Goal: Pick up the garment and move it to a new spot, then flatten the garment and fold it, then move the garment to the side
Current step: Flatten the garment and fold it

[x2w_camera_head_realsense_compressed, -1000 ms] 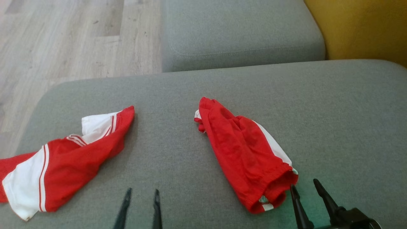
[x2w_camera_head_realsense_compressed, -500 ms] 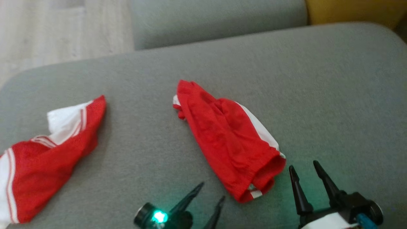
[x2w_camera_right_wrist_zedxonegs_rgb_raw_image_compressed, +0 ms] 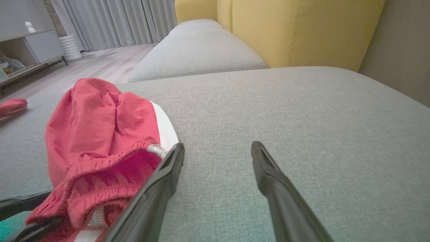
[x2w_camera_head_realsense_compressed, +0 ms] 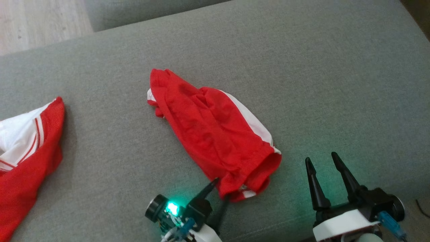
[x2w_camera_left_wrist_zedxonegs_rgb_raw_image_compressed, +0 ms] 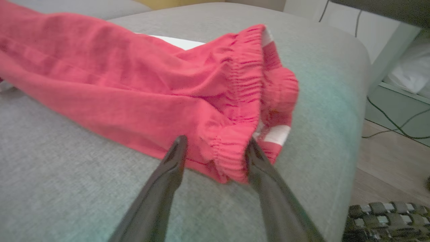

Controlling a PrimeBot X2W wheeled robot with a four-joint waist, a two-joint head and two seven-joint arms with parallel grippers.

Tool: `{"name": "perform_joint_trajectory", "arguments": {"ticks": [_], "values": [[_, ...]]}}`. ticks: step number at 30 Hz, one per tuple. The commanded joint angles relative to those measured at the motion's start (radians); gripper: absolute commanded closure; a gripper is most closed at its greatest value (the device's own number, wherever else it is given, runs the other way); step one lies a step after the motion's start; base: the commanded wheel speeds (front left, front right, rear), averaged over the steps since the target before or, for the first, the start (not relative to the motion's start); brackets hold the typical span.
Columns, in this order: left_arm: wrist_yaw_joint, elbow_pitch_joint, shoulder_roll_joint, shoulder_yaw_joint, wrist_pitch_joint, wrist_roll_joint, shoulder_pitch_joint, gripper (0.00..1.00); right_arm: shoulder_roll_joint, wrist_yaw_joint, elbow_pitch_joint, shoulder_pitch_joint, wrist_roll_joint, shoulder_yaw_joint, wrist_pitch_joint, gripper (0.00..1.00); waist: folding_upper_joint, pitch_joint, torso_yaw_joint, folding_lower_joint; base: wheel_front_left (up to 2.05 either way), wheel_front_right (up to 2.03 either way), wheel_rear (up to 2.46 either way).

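Well, the head camera has dipped since a second ago, so the grey sofa cushion (x2w_camera_head_realsense_compressed: 336, 84) now spreads across nearly the whole head view and the wood floor (x2w_camera_head_realsense_compressed: 33, 23) is down to a strip at the top left. The garment (x2w_camera_head_realsense_compressed: 208, 134), red shorts with a white side panel, lies rumpled in the middle of that cushion in the same slanted heap as before, elastic waistband at the near end. A second red-and-white garment (x2w_camera_head_realsense_compressed: 23, 158) sits well apart on the left edge, unchanged. The left gripper (x2w_camera_head_realsense_compressed: 220, 191) has come forward from the bare cushion to the waistband: its jaws stand wide, one finger on each side of the gathered corner, not yet pinching it. The right gripper (x2w_camera_head_realsense_compressed: 320, 157) hovers over bare cushion just right of the waistband, jaws wide and empty. A green light (x2w_camera_head_realsense_compressed: 173, 208) glows on the left wrist.
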Motion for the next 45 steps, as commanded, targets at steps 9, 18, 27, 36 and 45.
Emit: {"name": "perform_joint_trajectory", "arguments": {"ticks": [9,18,27,36,45], "values": [[0.135,-0.065,0.017,0.095,-0.01,0.009,-0.094,1.0,-0.005,-0.001,-0.033,-0.035,0.004,0.01,-0.004,0.0,0.0,0.015,0.038,-0.0002,0.0,0.0,0.0],[0.218,-0.112,0.235,0.27,-0.01,0.062,-0.144,1.0,-0.004,-0.001,-0.028,-0.038,0.001,0.015,-0.004,0.0,0.0,0.01,0.096,-0.0002,0.0,0.0,0.0],[0.177,-0.124,0.161,0.366,-0.01,-0.07,0.015,0.0,-0.002,-0.001,-0.024,-0.023,0.0,0.005,-0.004,0.0,0.0,-0.022,0.13,-0.0002,0.0,0.0,0.0],[0.128,-0.353,0.085,0.325,-0.01,-0.001,0.18,0.0,-0.001,-0.001,-0.023,-0.011,0.0,0.012,-0.004,0.0,0.0,-0.042,0.179,-0.0002,0.0,0.0,0.0],[-0.001,-0.246,0.021,0.249,0.015,-0.055,0.149,0.0,-0.001,-0.001,-0.015,-0.023,-0.002,0.032,-0.004,0.0,0.0,-0.042,0.156,-0.0002,0.0,0.0,0.0]]}}
